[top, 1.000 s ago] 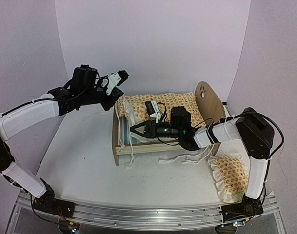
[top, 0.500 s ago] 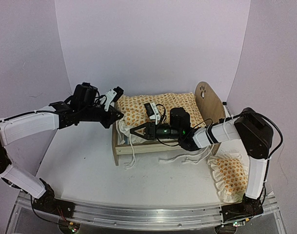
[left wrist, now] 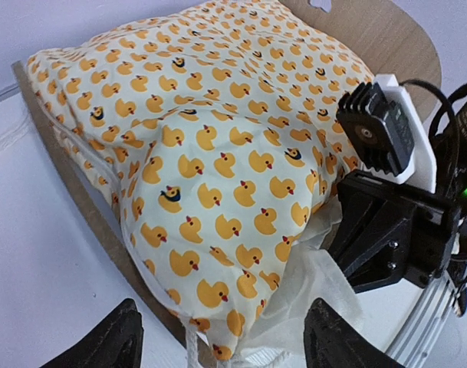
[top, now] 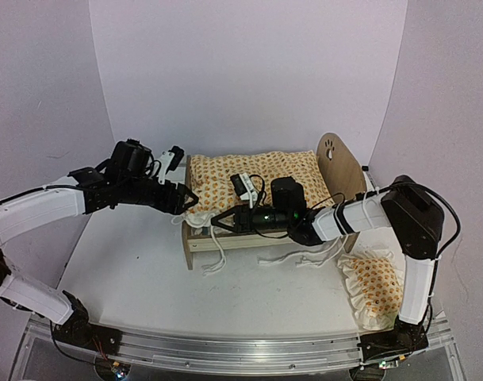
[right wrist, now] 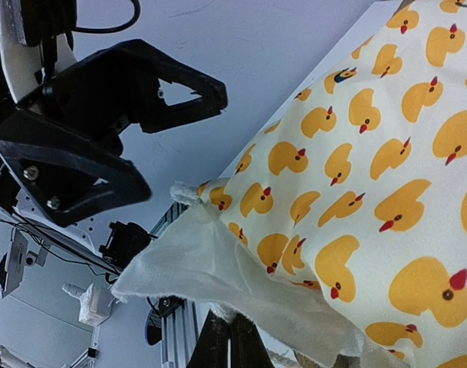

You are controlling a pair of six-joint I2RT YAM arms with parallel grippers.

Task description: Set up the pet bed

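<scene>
While the left pincer (left wrist: 221, 341) gapes empty, the wooden pet bed (top: 340, 167) stands just ahead of it.
Soft duck-print quilt (left wrist: 218, 153) bulges before those jaws; right pincer (right wrist: 229, 341) pinches shut on its gauzy white ruffle (right wrist: 195, 264).

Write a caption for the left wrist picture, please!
Open left gripper hovers beside the duck-print quilt heaped on the pet bed.

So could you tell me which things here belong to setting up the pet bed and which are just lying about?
In use: bed; quilt lying on it; right end effector pinching the quilt's ruffle; left end effector open beside it.
Lying about: pillow on the table, untouched.
</scene>
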